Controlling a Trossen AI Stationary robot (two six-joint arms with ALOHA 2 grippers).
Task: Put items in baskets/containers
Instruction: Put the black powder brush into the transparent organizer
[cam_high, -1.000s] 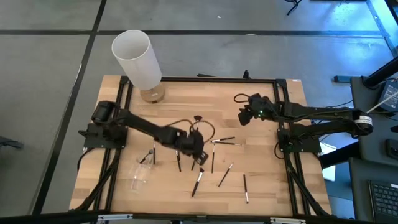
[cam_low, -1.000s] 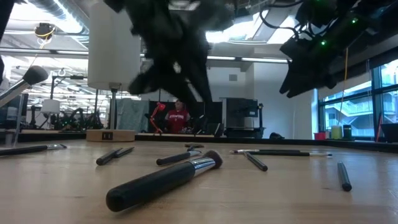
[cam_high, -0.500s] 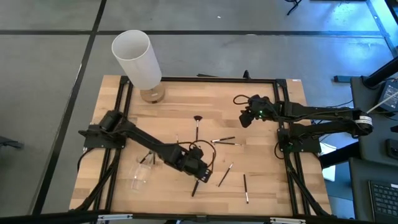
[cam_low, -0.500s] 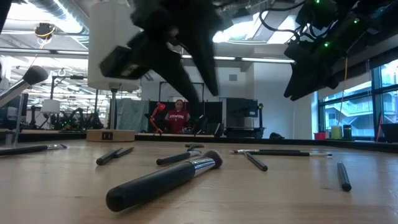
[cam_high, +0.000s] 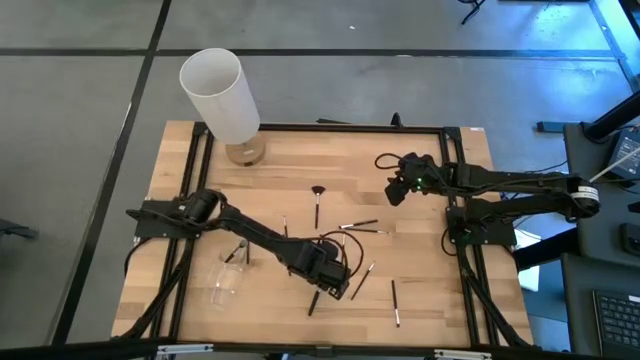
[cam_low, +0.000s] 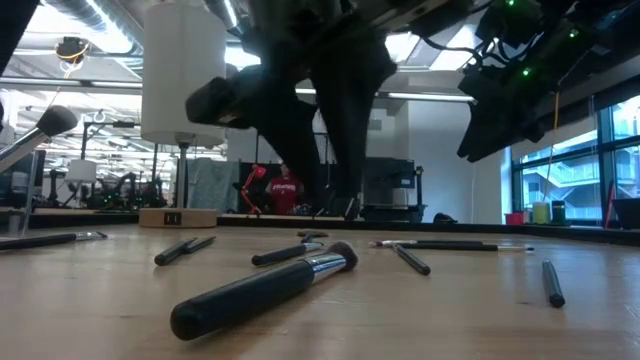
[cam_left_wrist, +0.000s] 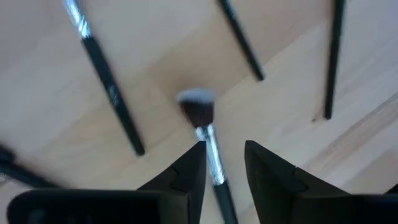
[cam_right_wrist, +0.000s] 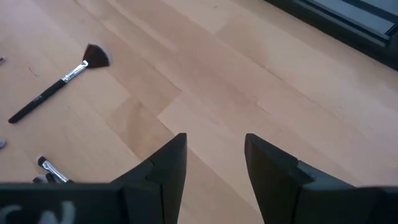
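Left gripper (cam_left_wrist: 222, 163): newly advanced toward the table's front edge, fingers parted astride a silver-ferruled makeup brush (cam_left_wrist: 208, 140), grasp pending; right gripper (cam_right_wrist: 214, 160) open, idle.

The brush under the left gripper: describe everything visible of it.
The brush is a slim stick with a dark handle, a silvery metal collar and a short, rounded tuft, dark at the base and pale at the tip. It lies flat on the wooden table, apart from the neighbouring brushes. The left gripper has its jaws open to either side of the handle, not closed on it.
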